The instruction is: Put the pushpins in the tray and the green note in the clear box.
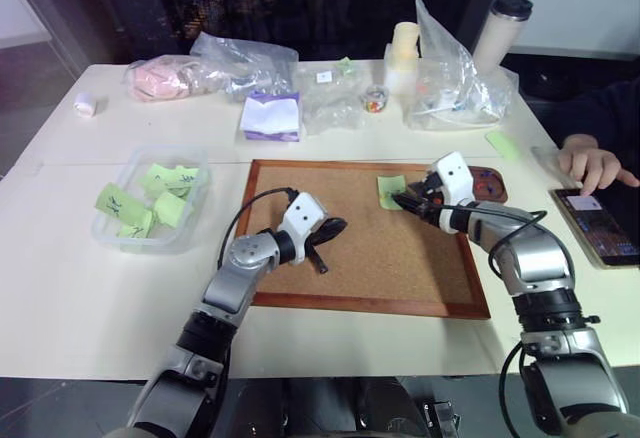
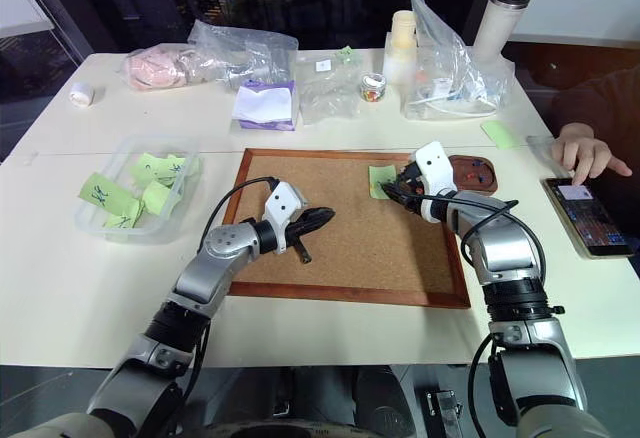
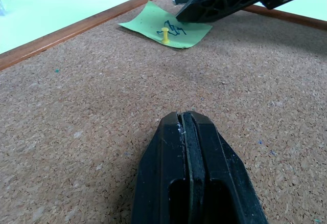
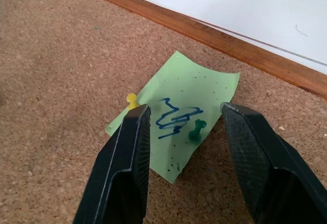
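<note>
Right end effector (image 4: 186,132), released and straddling the green pushpin (image 4: 195,132), may pinch the green note (image 4: 181,119) and tear it.

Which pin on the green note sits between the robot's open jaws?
The green pushpin; the yellow pushpin sits outside, at the green note's edge.

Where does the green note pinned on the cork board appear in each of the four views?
Left eye view: green note near the cork board's far edge, just left of the right hand.
Right eye view: same spot.
Left wrist view: toward the top, yellow pushpin standing in it.
Right wrist view: centre, between the open fingers, with a green pushpin.
Shared landmark: the board's wooden frame.
</note>
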`<state>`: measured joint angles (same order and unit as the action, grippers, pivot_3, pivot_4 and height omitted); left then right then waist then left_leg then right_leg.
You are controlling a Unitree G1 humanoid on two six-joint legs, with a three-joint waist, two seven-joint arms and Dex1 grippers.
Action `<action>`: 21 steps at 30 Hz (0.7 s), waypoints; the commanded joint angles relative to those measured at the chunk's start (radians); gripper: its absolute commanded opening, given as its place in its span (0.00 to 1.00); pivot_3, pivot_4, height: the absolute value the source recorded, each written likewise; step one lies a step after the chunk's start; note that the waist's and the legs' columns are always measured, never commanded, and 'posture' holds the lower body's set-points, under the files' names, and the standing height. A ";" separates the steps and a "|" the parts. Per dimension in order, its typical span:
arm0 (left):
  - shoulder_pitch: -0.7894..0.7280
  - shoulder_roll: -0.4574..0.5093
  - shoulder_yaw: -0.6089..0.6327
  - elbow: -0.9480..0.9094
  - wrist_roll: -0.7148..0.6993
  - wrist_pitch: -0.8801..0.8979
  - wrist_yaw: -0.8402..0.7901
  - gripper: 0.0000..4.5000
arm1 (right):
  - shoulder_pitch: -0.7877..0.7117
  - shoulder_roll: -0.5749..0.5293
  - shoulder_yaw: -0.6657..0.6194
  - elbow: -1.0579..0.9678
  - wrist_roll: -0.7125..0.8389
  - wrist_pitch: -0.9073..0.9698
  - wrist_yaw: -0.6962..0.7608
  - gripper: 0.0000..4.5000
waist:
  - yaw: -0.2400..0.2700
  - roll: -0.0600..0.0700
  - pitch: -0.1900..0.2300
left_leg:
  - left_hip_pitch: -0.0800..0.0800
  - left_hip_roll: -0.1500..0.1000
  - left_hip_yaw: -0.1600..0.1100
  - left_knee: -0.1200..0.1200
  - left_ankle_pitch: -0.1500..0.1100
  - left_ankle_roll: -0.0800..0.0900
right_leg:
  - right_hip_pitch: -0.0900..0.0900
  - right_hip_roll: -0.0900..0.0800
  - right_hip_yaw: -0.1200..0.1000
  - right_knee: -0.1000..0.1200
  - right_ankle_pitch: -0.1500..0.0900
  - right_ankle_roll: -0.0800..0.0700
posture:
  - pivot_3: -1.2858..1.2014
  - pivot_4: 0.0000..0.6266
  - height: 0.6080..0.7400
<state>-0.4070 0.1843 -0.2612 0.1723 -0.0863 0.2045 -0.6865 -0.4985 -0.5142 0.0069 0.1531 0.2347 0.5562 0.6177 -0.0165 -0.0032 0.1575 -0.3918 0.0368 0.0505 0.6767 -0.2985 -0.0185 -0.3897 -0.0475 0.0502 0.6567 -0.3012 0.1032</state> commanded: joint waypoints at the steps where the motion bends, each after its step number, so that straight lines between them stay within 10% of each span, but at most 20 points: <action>1: 0.033 0.011 -0.016 0.036 0.023 0.015 0.008 0.00 | -0.034 0.007 -0.004 0.014 -0.008 -0.034 0.009 0.49 | 0.000 0.000 0.000 | 0.000 0.000 0.000 0.000 0.000 0.000 | 0.000 0.000 0.000 0.000 0.000 0.000 | 0.52 0.24 1.00; 8: 0.020 0.014 -0.007 0.049 0.022 0.012 0.014 0.00 | -0.040 0.009 0.004 0.043 -0.022 -0.057 0.028 0.02 | -0.001 0.000 0.000 | 0.000 0.000 0.000 0.000 0.000 0.000 | 0.000 0.000 0.000 0.000 0.000 0.000 | 0.52 0.24 1.00; 21: 0.031 0.008 -0.040 0.073 0.036 0.027 0.007 0.00 | -0.064 -0.013 -0.060 -0.023 0.007 -0.019 0.014 0.02 | 0.000 0.000 0.000 | 0.000 0.000 0.000 0.000 0.000 0.000 | 0.000 0.000 0.000 0.000 0.000 0.000 | 0.52 0.24 1.00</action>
<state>-0.4079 0.1841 -0.2694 0.1795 -0.0843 0.2044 -0.6775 -0.5199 -0.5095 -0.0071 0.1916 0.2203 0.5446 0.6350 -0.0163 -0.0032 0.1575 -0.3917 0.0370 0.0504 0.6764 -0.2985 -0.0185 -0.3897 -0.0479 0.0502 0.6565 -0.3012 0.1032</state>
